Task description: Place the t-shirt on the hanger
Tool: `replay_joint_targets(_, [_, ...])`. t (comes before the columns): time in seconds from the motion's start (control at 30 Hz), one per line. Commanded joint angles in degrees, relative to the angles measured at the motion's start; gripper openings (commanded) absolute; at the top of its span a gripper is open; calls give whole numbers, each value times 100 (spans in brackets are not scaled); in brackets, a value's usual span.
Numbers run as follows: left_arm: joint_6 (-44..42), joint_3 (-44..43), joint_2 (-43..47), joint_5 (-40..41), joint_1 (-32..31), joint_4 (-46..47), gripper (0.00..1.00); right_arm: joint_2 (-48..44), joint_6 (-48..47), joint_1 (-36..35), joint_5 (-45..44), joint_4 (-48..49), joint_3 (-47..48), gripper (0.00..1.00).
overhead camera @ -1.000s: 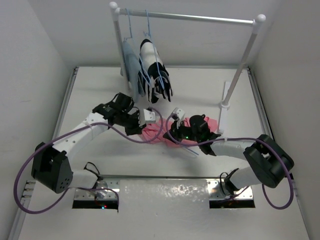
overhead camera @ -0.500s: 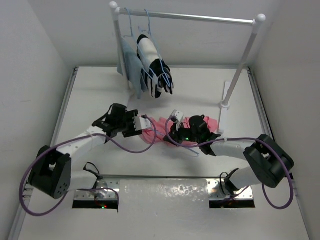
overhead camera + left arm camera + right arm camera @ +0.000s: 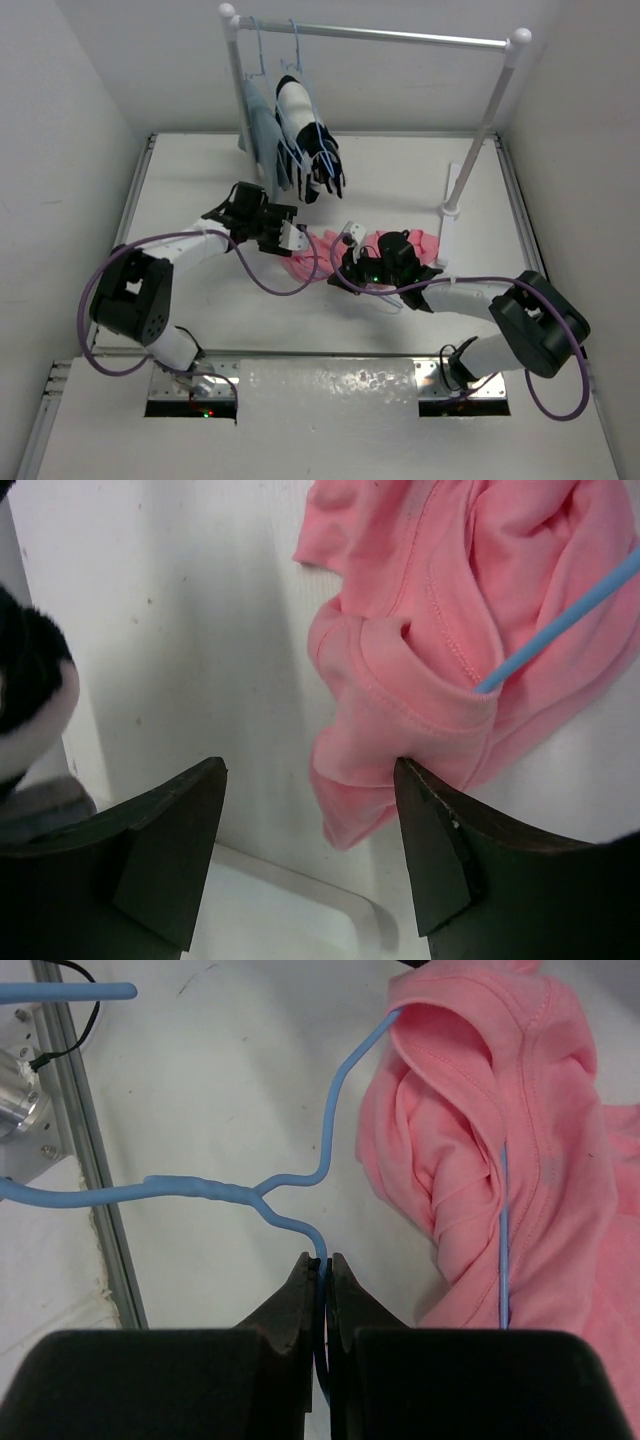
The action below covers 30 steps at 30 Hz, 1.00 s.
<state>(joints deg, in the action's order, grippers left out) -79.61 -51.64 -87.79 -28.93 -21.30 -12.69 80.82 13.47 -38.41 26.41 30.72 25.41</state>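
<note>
The salmon-pink t-shirt (image 3: pixel 318 258) lies crumpled on the table between my two grippers, and part of it shows past the right wrist (image 3: pixel 422 243). The light-blue hanger (image 3: pixel 200 1188) is held up off the table with one arm tucked into the t-shirt (image 3: pixel 500 1110). My right gripper (image 3: pixel 322 1260) is shut on the hanger's wire just below its neck. My left gripper (image 3: pixel 310 780) is open, low over the table. Its right finger touches a fold of the t-shirt (image 3: pixel 420 630), where a stretch of hanger wire (image 3: pixel 560 620) pokes out. In the top view the left gripper (image 3: pixel 292 236) sits at the shirt's left edge.
A white clothes rack (image 3: pixel 400 35) stands at the back. A pale blue-grey garment (image 3: pixel 262 130) and a black-and-white garment (image 3: pixel 308 140) hang at its left end on blue hangers. The rack's right foot (image 3: pixel 450 210) stands near the shirt. The black-and-white garment also shows in the left wrist view (image 3: pixel 30 680).
My left arm has drawn back and swung its gripper toward the rack side of the shirt's left edge. The hanging garments have swayed. The right gripper has stayed shut on the hanger.
</note>
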Motion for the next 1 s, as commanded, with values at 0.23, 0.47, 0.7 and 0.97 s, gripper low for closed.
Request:
replay_joint_targets(0.23, [-1451,-338,-616,-482,-331,-770,63,-119,-152,-8,189,-540,412,0])
replay_joint_targets(0.47, [-1136,-408,-792,-631,-559,-867,30,-84,-91,1,233,-523,491,0])
replay_joint_targets(0.7, [-678,-619,-477,-1218,-559,-1314,18,110,41,53,303,-269,623,0])
replay_joint_targets(0.97, [-486,-883,-107,-1695,-770,-1948,11,373,-12,97,391,-410,1001,0])
